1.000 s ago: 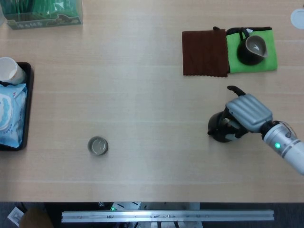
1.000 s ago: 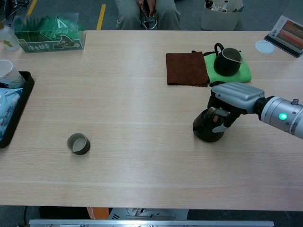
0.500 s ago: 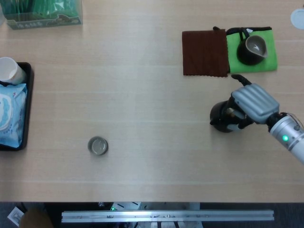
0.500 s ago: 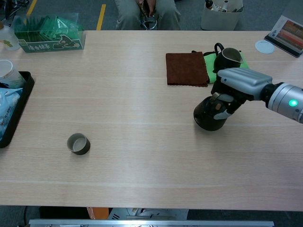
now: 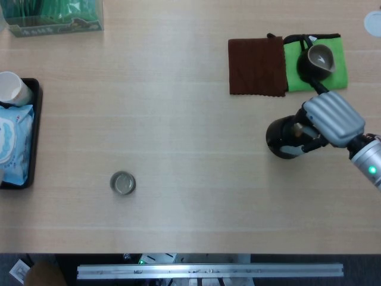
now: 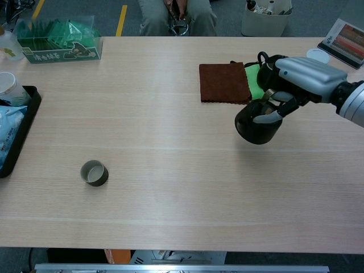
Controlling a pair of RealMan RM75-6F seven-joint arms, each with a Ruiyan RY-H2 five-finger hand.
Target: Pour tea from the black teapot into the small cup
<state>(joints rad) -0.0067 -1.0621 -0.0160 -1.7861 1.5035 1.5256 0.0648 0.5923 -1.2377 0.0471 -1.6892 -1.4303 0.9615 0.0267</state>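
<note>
My right hand [image 5: 330, 119] [image 6: 301, 77] grips the round black teapot [image 5: 281, 138] [image 6: 256, 126] from above and the right, fingers curled around its top. The pot appears raised a little off the table, just in front of the cloths. The small cup [image 5: 122, 183] [image 6: 94, 172], dark outside and pale inside, stands upright far to the left near the front edge, well apart from the pot. My left hand appears in neither view.
A brown cloth [image 5: 257, 65] [image 6: 223, 82] and a green cloth [image 5: 297, 74] lie at the back right, the green one bearing a black pitcher [image 5: 318, 59]. A black tray [image 5: 36, 119] with a paper cup and wipes sits at the left edge. A green box [image 5: 56, 15] stands back left.
My right hand has carried the teapot up and back toward the cloths, slightly to the right. The small cup has stayed put.
</note>
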